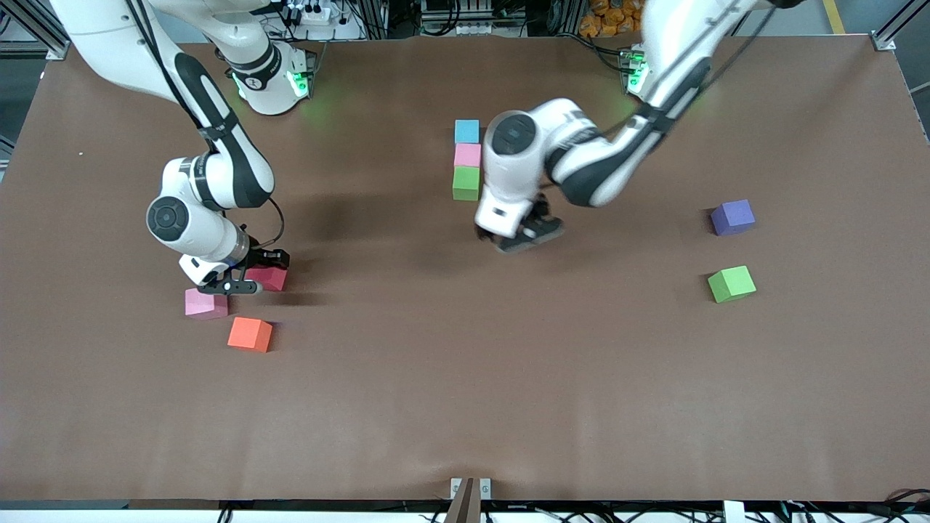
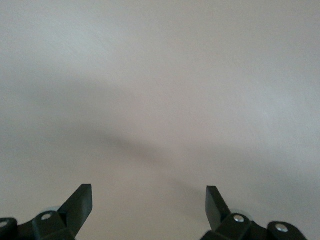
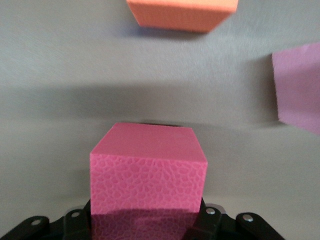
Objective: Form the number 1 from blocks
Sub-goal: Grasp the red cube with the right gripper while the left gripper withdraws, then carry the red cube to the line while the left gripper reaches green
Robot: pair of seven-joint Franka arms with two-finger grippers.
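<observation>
I'm gripping the red block (image 3: 148, 172) with the right gripper (image 1: 243, 280), beside the pink block (image 1: 205, 303) and orange block (image 1: 250, 334); both stand clear of it. The left gripper (image 1: 522, 234) is hanging open beside the blue-pink-green column (image 1: 466, 160).

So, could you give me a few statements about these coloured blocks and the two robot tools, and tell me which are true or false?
1. Three blocks, light blue block, pink block and green block, sit in a touching line. True.
2. The left tool holds a block. False: it is open and empty, over bare table.
3. The right tool is shut on the red block. True.
4. The orange block is stacked on another block. False: it lies on the table.
5. The purple block lies toward the right arm's end. False: the left arm's end.
</observation>
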